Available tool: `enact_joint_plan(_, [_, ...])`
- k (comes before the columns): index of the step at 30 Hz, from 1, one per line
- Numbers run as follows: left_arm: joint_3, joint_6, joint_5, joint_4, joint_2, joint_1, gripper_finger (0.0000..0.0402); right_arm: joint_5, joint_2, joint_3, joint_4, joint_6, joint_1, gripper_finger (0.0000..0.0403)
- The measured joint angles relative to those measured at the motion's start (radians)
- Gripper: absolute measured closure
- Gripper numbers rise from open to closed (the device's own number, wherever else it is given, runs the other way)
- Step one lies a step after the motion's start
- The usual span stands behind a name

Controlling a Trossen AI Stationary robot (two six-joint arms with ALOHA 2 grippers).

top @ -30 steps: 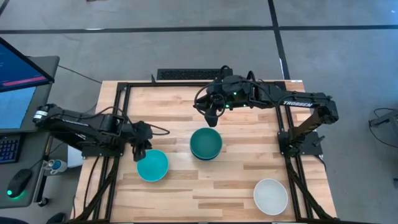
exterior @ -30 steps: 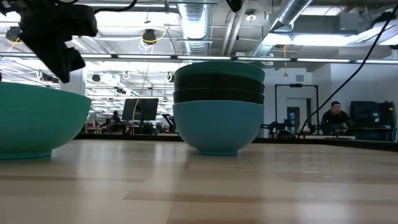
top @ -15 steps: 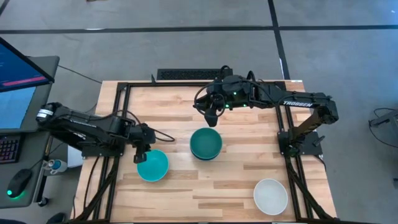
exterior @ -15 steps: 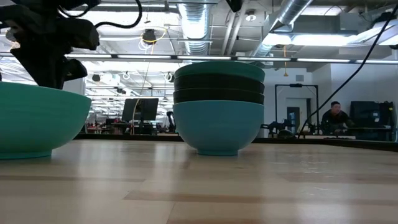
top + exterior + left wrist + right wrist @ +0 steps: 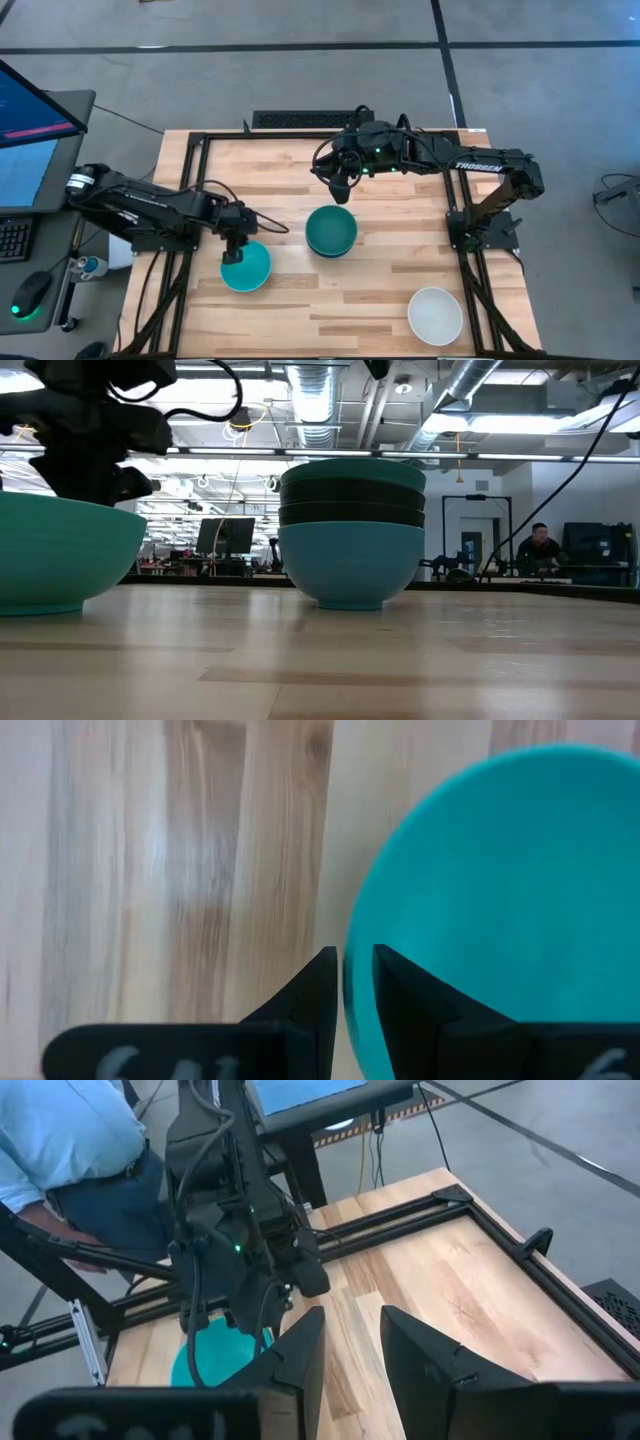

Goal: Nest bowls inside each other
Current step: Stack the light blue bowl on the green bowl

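- Left wrist view puts the turquoise bowl point(image 5: 500, 910) on the worktop point(image 5: 180, 870), its rim between our left claw point(image 5: 346, 982) tips, which stand a narrow gap apart, not yet clamped.
- Over the last second that claw has dropped onto the rim, so we judge a lift toward the stack point(image 5: 331, 231) comes next.
- Our right claw point(image 5: 345, 1335) waits parted behind the stack; the white bowl point(image 5: 435, 314) sits apart.

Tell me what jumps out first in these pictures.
The stack of bowls at the table's middle stands out: a sky-blue bowl holding two black ones and a dark teal one. To its left, the left gripper straddles the rim of a lone turquoise bowl. A white bowl sits alone near the front right corner.
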State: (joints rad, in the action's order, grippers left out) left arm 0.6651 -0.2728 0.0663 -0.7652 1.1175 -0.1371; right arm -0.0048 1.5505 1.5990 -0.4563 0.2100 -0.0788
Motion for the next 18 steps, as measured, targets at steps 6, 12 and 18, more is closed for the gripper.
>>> enact_joint_plan(6, [0.0, 0.01, -0.02, 0.043, 0.028, 0.001, 0.0344, -0.031, 0.0, 0.0, -0.009, 0.001, 0.0, 0.028])
enact_joint_plan(12, [0.0, 0.02, -0.001, 0.065, 0.109, 0.002, 0.0344, -0.079, 0.0, 0.0, -0.022, 0.002, 0.004, 0.028])
enact_joint_plan(18, [0.0, 0.052, 0.024, 0.099, 0.198, 0.002, 0.0354, -0.087, 0.0, 0.0, -0.038, -0.017, 0.017, 0.028])
